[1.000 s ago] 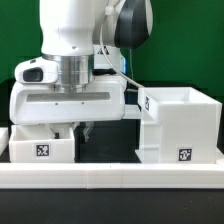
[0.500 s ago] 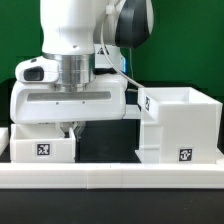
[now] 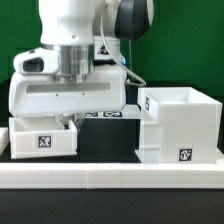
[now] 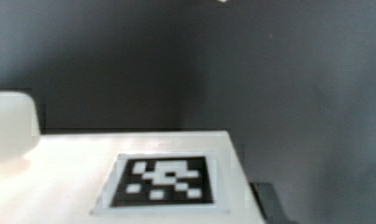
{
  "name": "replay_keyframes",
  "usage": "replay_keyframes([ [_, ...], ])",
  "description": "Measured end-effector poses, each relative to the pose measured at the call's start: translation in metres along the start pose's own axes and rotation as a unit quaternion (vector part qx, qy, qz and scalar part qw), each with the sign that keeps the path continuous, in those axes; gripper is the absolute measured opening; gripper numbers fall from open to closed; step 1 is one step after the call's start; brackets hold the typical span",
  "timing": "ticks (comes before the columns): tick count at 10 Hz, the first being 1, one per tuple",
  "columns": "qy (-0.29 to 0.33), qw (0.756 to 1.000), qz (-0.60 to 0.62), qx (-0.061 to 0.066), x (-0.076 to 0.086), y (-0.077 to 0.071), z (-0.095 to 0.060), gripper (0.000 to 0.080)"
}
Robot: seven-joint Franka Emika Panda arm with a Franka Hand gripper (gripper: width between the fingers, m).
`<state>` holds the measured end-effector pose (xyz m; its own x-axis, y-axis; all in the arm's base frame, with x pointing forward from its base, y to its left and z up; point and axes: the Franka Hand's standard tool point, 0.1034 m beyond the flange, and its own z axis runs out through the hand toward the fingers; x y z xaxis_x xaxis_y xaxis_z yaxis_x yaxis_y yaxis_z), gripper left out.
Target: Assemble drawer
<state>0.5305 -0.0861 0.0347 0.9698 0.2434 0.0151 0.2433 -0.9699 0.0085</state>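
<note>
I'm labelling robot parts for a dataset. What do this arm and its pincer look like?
Glossy white arm with a black joint cap, a ribbed grey wrist flange, and a wide, boxy white pincer body. A thin cable runs beside it.

Green backdrop (image 3: 192, 40) behind, black tabletop (image 3: 105, 142), long low white border wall (image 3: 110, 179) along the front

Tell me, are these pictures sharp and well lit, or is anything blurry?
Exterior view: evenly lit and fairly sharp, the tags on the small tray and the tall box crisp, though white surfaces look slightly washed out. Wrist view: dim and soft, the tag fuzzy-edged, and a white blob too blurred to identify.
</note>
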Motion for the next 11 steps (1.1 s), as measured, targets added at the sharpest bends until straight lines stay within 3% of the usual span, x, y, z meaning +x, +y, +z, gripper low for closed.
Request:
replay_keyframes([
  [2,0.007,1.000,-0.030,-0.003,0.0024,-0.0055,-0.0105,0.0041],
  [7,0.002,0.997,-0.082,-0.002,-0.0005,-0.0048,-0.0060,0.0041],
  [9,0.000,0.980,-0.199,-0.011,0.0008,-0.0076,-0.0058,0.0041],
  [11,-0.007,0.959,-0.283,-0.009,-0.0008,-0.0087,-0.0047,0.0041],
])
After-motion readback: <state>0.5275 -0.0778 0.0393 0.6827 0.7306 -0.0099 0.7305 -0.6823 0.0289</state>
